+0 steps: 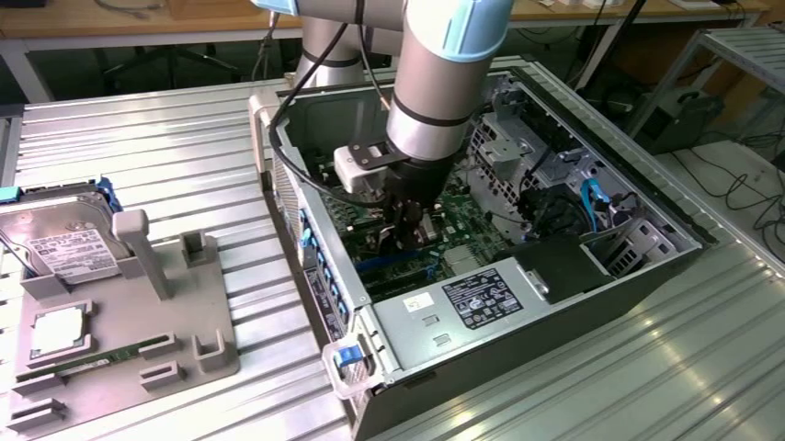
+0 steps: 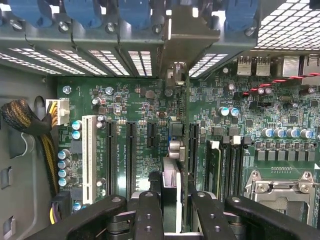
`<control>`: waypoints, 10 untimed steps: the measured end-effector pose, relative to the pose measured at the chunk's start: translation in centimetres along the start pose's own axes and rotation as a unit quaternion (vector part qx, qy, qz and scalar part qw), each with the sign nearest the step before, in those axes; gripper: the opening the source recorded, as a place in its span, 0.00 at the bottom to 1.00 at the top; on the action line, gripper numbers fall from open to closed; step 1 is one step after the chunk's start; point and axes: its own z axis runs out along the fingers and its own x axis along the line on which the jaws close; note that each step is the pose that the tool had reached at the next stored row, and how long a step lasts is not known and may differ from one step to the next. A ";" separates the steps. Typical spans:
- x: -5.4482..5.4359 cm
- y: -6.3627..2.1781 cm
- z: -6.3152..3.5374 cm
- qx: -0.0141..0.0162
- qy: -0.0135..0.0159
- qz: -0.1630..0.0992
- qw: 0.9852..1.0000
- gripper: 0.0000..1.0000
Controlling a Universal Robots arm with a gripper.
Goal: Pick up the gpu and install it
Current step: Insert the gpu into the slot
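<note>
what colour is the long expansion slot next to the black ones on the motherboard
White: the long slot is white, beside black slots. Wrist view shows it best.

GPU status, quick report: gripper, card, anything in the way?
Gripper shut on gpu, down inside open computer case. Card edge-on above motherboard slots. Nothing blocking seen.

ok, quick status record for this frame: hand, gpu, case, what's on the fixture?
hand: inside the open computer case, closed on the gpu
gpu: held edge-on, over the motherboard slots
seated: cannot tell
fixture: on the exterior view's left, outside the case
on fixture: hard drive, memory stick
</note>
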 end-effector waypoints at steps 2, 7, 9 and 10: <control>0.0 0.01 0.09 0.000 0.000 0.000 1.000 0.28; 0.0 0.03 0.35 -0.001 0.000 0.000 1.000 0.28; 0.0 0.04 0.48 -0.001 0.000 0.000 1.000 0.28; 0.0 0.04 0.53 -0.001 0.000 0.000 1.000 0.28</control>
